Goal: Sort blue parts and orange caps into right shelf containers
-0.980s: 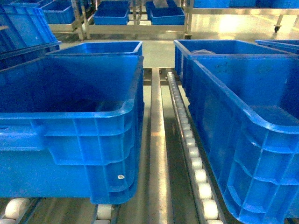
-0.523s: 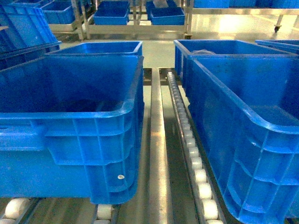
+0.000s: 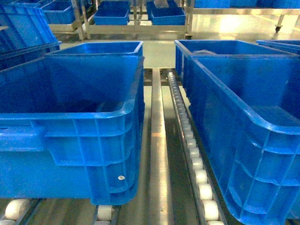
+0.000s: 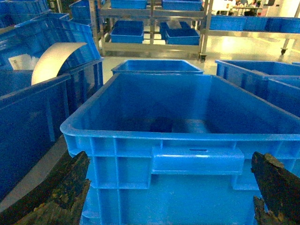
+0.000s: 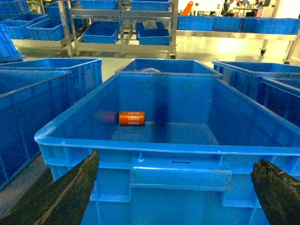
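Note:
Two large blue crates fill the head view, one on the left (image 3: pixel 70 140) and one of the right shelf containers (image 3: pixel 243 131) on the right. Neither gripper shows there. In the right wrist view an orange cap (image 5: pixel 131 118) lies on its side on the floor of the crate (image 5: pixel 164 149), at the back left. My right gripper (image 5: pixel 176 192) stands open in front of that crate's handle bar, below the rim. My left gripper (image 4: pixel 168 192) is open too, level with the handle of the left crate (image 4: pixel 140 138). A dark blue part can be made out on the floor of the left crate, at the back.
A metal rail (image 3: pixel 157 140) and a white roller track (image 3: pixel 194 159) run between the two crates. More blue crates stand behind (image 3: pixel 101 48) and on steel racks at the back (image 3: pixel 136 18). A curled white sheet (image 4: pixel 54 58) sticks out of the crate at far left.

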You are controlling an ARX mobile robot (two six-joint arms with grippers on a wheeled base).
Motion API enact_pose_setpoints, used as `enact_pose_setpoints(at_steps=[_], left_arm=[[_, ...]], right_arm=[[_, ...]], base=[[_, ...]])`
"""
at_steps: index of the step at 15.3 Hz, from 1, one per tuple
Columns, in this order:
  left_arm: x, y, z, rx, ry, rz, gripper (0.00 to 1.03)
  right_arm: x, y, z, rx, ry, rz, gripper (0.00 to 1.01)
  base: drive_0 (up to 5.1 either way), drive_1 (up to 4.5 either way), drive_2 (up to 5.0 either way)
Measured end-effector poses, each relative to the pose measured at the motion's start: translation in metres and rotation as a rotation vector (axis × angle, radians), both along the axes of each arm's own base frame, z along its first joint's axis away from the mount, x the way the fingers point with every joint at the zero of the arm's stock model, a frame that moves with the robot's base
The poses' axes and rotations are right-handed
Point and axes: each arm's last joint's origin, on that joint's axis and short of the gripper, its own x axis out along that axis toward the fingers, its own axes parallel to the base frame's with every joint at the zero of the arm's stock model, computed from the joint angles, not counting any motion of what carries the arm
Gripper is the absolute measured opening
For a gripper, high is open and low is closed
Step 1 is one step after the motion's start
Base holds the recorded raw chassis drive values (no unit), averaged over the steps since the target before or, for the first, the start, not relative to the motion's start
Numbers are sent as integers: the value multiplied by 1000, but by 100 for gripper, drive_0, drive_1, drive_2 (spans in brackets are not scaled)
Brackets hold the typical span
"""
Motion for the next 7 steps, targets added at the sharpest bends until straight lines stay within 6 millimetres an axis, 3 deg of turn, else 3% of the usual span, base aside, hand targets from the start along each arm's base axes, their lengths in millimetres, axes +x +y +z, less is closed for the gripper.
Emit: enact_pose_setpoints(at_steps=[7], left_arm=[[0,0,0,0,0,0,98]], right_arm=[[0,0,0,0,0,0,98]], base=[[0,0,0]])
